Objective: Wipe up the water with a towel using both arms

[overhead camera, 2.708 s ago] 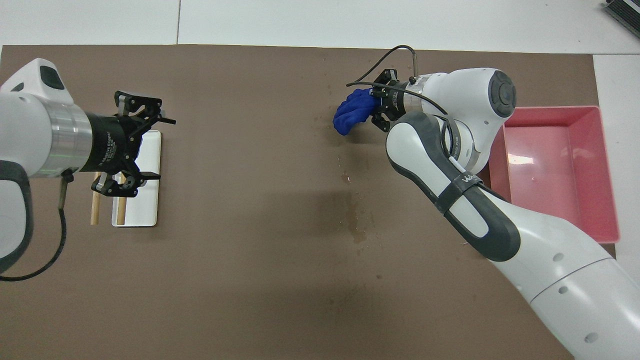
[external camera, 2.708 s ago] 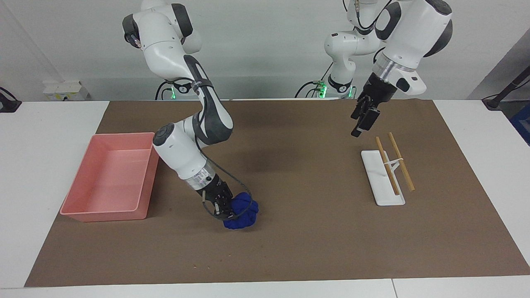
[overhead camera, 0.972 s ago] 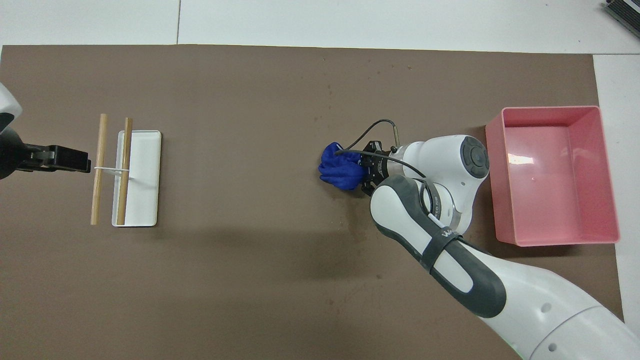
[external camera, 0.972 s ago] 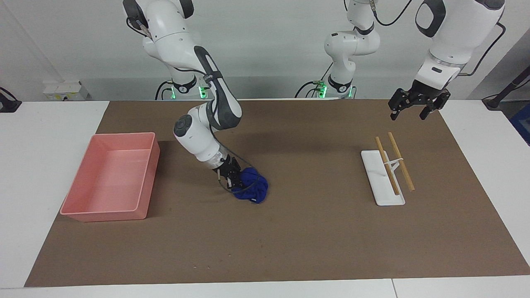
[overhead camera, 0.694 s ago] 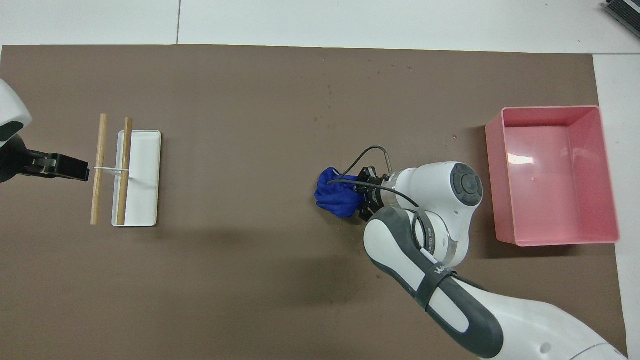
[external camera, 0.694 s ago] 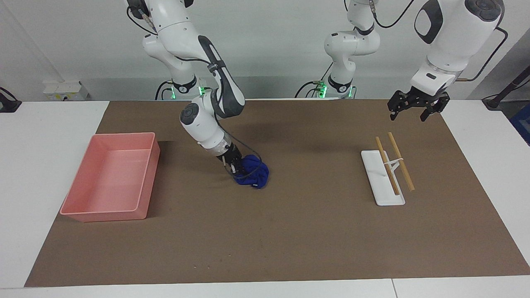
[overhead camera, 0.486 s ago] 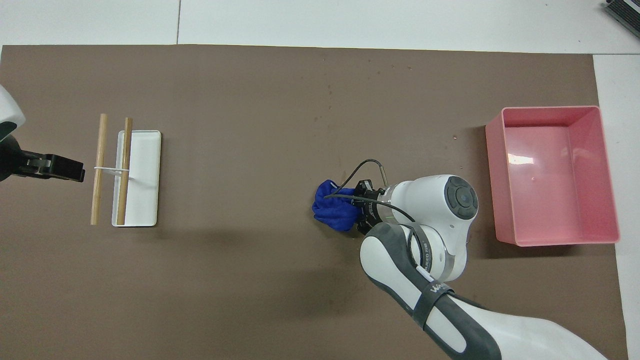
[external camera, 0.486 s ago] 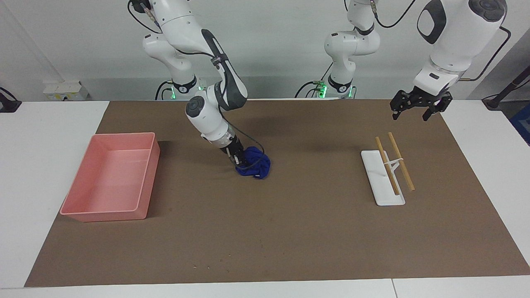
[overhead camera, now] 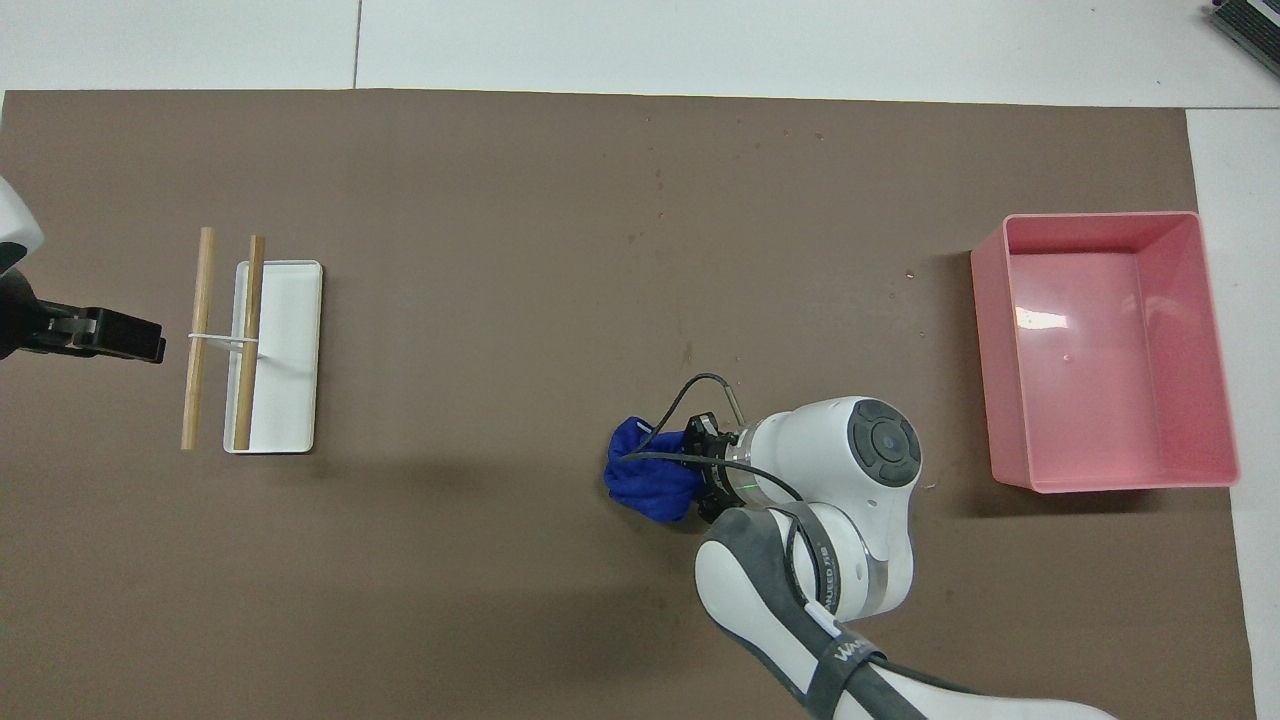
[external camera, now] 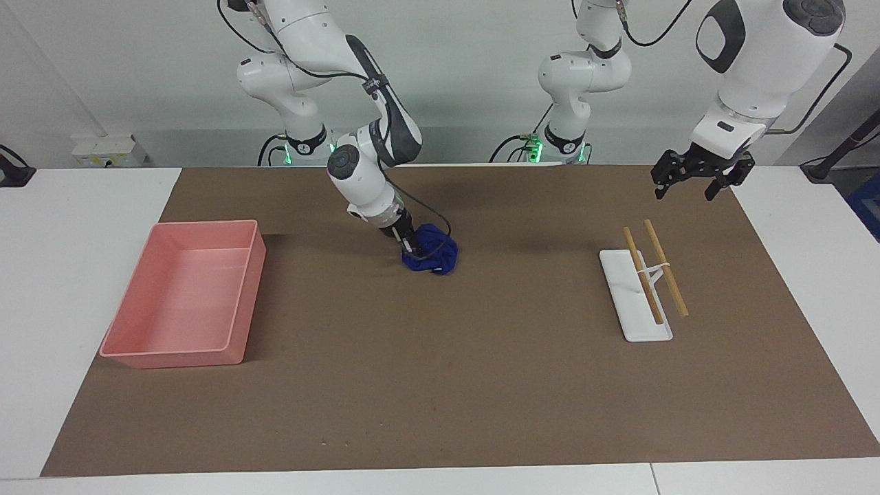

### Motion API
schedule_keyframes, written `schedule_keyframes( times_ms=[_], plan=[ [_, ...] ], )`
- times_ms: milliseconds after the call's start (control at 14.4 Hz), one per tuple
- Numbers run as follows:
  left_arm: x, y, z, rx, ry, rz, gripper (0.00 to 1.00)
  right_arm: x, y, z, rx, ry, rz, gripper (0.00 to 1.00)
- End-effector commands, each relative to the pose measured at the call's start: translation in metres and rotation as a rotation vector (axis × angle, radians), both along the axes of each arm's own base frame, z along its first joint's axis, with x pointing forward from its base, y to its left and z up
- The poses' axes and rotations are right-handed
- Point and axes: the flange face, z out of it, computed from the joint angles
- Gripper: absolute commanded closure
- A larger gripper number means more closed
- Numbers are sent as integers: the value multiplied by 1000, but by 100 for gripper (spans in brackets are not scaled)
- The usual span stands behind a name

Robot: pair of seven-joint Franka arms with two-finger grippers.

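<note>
The towel [external camera: 434, 254] [overhead camera: 645, 480] is a bunched royal-blue lump resting on the brown mat near its middle. My right gripper [external camera: 410, 245] [overhead camera: 703, 470] comes down at a slant from the right arm's side and is shut on the towel's edge, holding it against the mat. The left gripper [external camera: 689, 187] [overhead camera: 140, 342] hangs open and holds nothing, up in the air over the mat at the left arm's end. I cannot make out any water on the mat; the ground under the towel and wrist is hidden.
A pink tray [external camera: 172, 357] [overhead camera: 985, 360] with nothing in it stands at the right arm's end. Toward the left arm's end lies a white dish [external camera: 622, 289] [overhead camera: 290, 400] with two wooden sticks [external camera: 665, 268] [overhead camera: 200, 330] across it. Small dark specks dot the mat.
The right gripper has dragged the towel across the mat toward the robots, still shut on it. The left gripper moved sideways from above the white dish earlier and now barely moves.
</note>
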Motion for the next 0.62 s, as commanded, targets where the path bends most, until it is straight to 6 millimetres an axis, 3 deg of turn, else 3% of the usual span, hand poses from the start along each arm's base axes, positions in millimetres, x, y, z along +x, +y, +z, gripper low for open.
schedule_keyframes(
  times_ms=[0,208,556],
  plan=[
    [-1,-4,5,17,-2,-19,0,-28,-9,-2,3,58,63,100],
    [-1,3,5,16,2,-10,0,-28,-19,-6,-6,39,128,100],
    [-2,10,6,16,1,1,0,8,-79,2,-19,-46,142,100]
  ],
)
